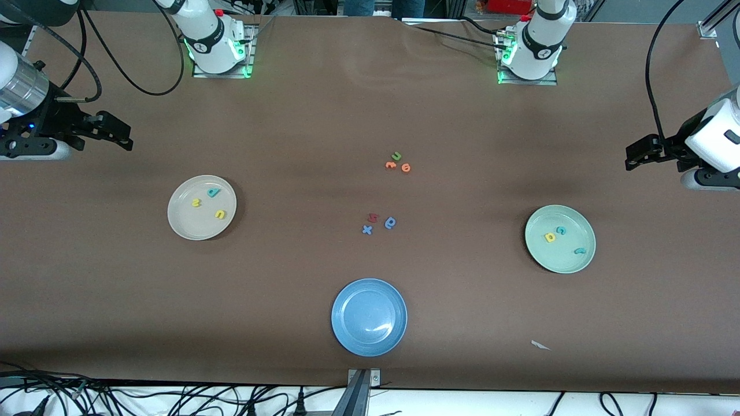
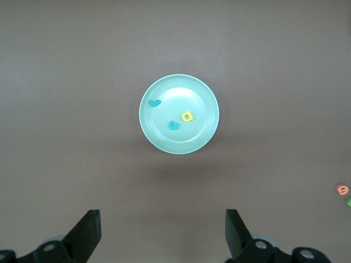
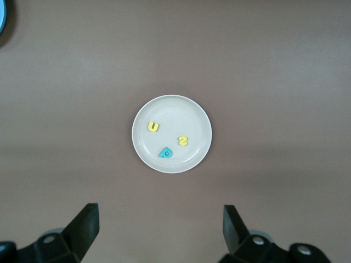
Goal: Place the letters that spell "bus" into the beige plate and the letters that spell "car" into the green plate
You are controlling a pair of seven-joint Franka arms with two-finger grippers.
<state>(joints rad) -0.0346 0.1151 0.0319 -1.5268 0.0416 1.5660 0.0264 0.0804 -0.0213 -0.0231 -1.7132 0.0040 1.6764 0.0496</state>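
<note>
Three letters (image 2: 174,116) in green plate (image 2: 203,93)

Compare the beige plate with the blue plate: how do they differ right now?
The beige plate holds three letters, a teal b, a yellow u and a yellow s; the blue plate holds none. The beige plate is cream-colored, the blue plate mid-blue. The beige plate sits toward the right arm's end of the table; the blue plate sits mid-table, nearer the front camera. Both are round, shallow-rimmed and similar in size.
</note>
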